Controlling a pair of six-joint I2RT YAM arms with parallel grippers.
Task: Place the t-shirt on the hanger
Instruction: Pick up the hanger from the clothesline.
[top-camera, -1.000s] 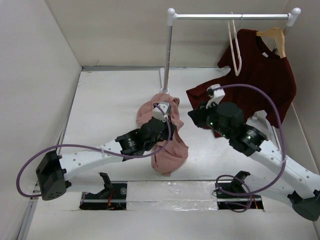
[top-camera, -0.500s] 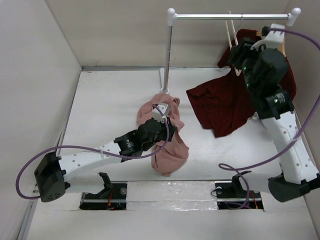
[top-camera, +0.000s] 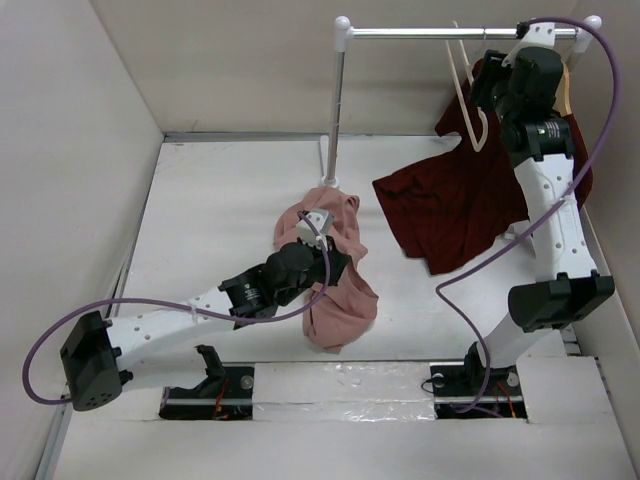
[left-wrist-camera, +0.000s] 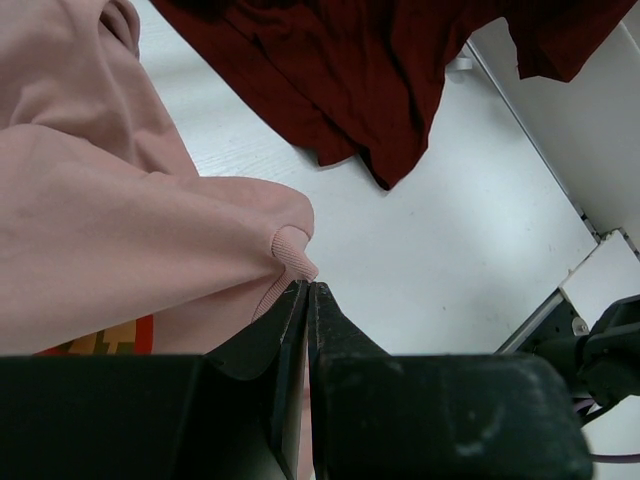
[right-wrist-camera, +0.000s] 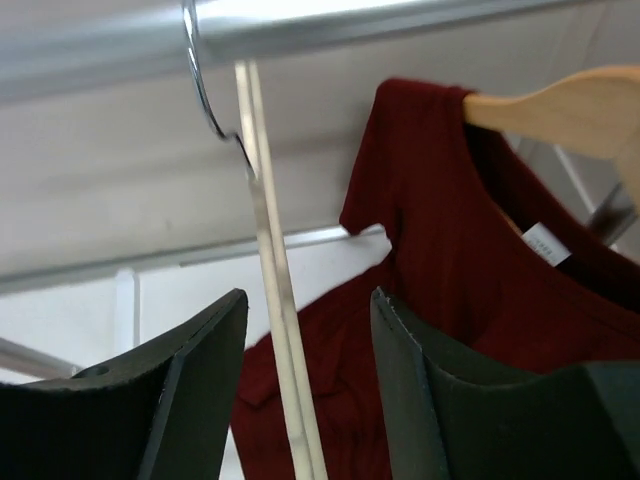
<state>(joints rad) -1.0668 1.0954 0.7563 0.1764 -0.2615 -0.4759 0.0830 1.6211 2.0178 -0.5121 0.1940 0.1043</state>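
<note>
The t-shirt (top-camera: 340, 300) lies on the table (top-camera: 220, 200), well before the rail (top-camera: 420, 33) where the hanger (right-wrist-camera: 276, 260) hangs.

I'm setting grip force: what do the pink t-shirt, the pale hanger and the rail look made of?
The t-shirt: soft matte knit fabric; ribbed edge, loose folds; hanger: smooth pale plastic or painted wood, unclear; its hook is shiny wire; rail: polished metal tube, bright glare.
</note>
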